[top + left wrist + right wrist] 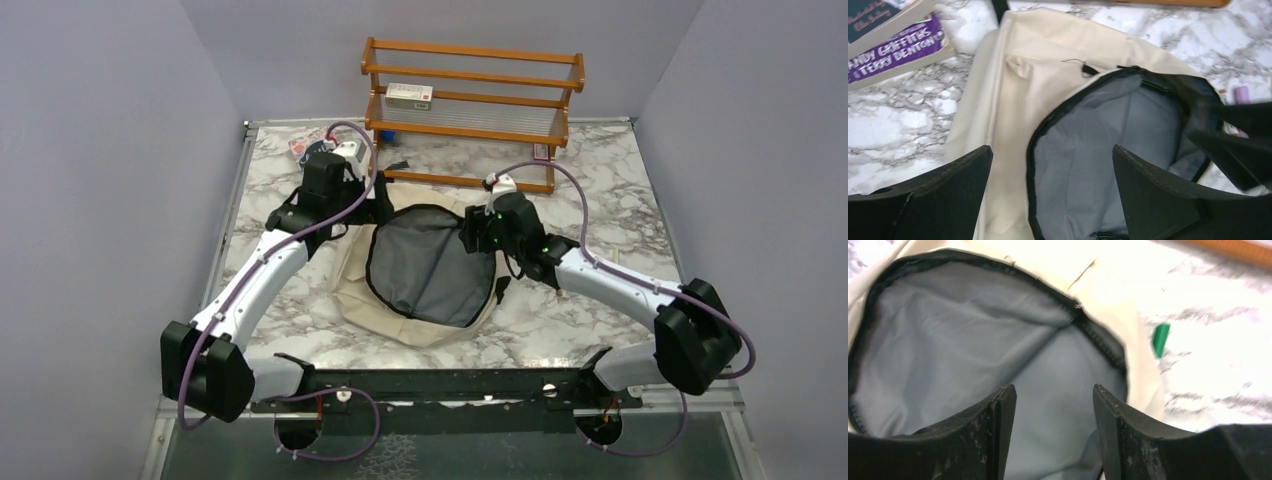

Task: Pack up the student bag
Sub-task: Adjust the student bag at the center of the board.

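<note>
Item 1 – student bag: cream canvas, lying flat at centre of marble table, between the two arms. Main compartment unzipped, mouth gaping upward; dark grey lining exposed, black zip edge round the opening. Nothing visible inside. Item 2 – left gripper: at the bag's left-rear rim, above the opening; jaws spread wide, nothing betw. them, only canvas and lining below. Item 3 – right gripper: at the bag's right rim, over the lining; jaws parted to a moderate gap, nothing clamped. Item 4 – books: two or so, purple-covered one underneath, on the table left of the bag, near but not touching. Item 5 – wooden rack: at rear of table, behind the bag; small white box on its middle shelf. Item 6 – small green object: on the marble just beside the bag's right side, too blurred to identify.
</note>
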Motion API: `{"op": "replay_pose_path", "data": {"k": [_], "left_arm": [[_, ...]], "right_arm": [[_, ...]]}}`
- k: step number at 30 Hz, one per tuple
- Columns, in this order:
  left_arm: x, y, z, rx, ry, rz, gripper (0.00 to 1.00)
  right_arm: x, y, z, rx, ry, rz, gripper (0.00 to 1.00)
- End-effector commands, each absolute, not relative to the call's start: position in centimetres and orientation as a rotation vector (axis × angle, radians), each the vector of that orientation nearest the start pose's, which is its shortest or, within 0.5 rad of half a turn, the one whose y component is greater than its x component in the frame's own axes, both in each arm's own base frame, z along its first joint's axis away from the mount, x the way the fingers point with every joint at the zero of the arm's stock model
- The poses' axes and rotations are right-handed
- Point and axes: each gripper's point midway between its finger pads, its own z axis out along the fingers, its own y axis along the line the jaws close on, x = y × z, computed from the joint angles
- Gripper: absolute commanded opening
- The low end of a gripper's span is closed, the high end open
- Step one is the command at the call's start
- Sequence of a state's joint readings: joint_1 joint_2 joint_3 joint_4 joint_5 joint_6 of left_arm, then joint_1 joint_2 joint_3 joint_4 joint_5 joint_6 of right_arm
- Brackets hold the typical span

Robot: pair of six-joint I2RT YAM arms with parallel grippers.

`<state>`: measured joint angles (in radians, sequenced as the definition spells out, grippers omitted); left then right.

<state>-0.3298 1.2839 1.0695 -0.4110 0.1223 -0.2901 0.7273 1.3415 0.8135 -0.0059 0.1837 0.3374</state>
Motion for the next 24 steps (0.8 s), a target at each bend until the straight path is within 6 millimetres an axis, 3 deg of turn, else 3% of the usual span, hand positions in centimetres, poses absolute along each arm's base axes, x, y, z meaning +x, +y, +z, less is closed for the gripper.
{"op": "replay_pose_path", "data": {"k": [1, 6, 10, 12, 20, 24], "left_arm": [[32.5, -18.7, 22.6, 0.232, 2.13, -0.551, 0.86], [29.1, -24.0, 20.2, 0.385, 2.125, -0.637, 0.77], [27.5, -25.8, 17.0, 0.443, 2.166, -0.629, 0.78], [26.9, -26.4, 15.6, 0.481, 2.181, -0.599, 0.83], [25.9, -25.8, 10.1, 0.491, 2.27, -0.443, 0.89], [24.8, -25.2, 7.7, 0.465, 2.329, -0.441, 0.89]], "right_arm": [[33.6, 27.2, 15.2, -0.563, 2.003, 0.532, 0.66], [36.7, 27.8, 14.2, -0.699, 1.981, 0.622, 0.68], [38.7, 27.8, 13.6, -0.793, 1.934, 0.634, 0.66], [39.4, 27.9, 13.0, -0.836, 1.927, 0.649, 0.65], [40.5, 29.6, 10.7, -0.954, 1.904, 0.866, 0.57], [41.5, 30.0, 10.1, -0.968, 1.918, 0.873, 0.47]]}}
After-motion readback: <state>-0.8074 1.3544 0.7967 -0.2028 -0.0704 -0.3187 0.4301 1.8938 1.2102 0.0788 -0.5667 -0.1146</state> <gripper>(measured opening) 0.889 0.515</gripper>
